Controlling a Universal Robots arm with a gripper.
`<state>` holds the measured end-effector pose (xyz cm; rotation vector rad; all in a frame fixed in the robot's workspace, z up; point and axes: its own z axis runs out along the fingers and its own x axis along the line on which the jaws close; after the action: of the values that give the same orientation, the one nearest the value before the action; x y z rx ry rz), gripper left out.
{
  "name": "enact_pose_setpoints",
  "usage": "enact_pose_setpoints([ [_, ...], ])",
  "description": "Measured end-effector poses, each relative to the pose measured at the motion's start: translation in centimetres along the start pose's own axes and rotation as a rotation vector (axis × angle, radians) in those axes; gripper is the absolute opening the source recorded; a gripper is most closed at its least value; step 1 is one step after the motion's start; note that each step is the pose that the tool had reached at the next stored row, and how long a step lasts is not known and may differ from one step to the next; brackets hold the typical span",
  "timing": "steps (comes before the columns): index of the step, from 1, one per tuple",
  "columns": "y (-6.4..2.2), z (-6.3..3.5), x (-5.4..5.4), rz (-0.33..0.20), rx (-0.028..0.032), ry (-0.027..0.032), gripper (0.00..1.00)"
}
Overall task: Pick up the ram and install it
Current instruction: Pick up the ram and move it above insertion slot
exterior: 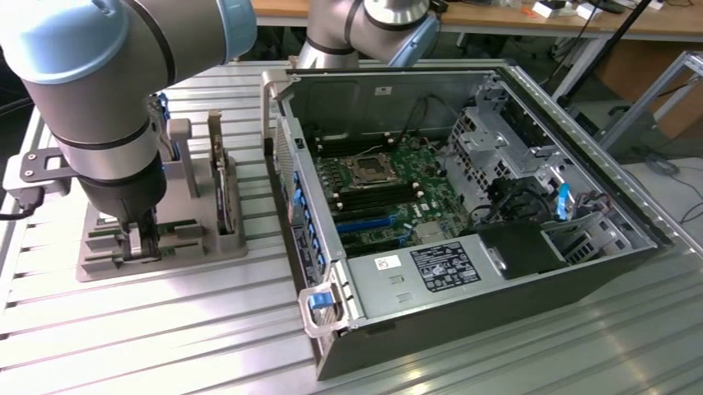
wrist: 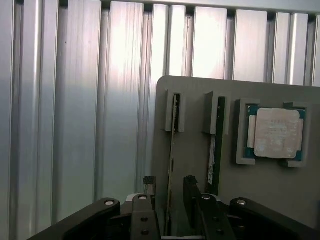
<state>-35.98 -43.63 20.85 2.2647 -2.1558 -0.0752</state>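
Ribbed table (exterior: 165,329); gripper (wrist: 169,190), jaws parted, straddles ram (wrist: 174,125); sticker (exterior: 387,262) perhaps "15".

Arm (exterior: 94,99): silver-grey tubular segments, pale blue joint caps, black wrist collar. Claw (wrist: 169,185): black linkages, bright screw heads.
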Motion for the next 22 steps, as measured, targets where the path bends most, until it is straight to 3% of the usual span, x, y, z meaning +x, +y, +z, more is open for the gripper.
enact_pose_setpoints([
  [10,0.47,0.35,-0.3,0.000,-0.0002,0.0002,0.36],
  [13,0.47,0.35,-0.3,0.000,-0.0002,0.0002,0.13],
  [18,0.48,0.28,-0.3,0.000,-0.0001,0.0001,0.13],
  [22,0.52,-0.71,-0.3,0.000,-0.0002,0.0002,0.13],
])
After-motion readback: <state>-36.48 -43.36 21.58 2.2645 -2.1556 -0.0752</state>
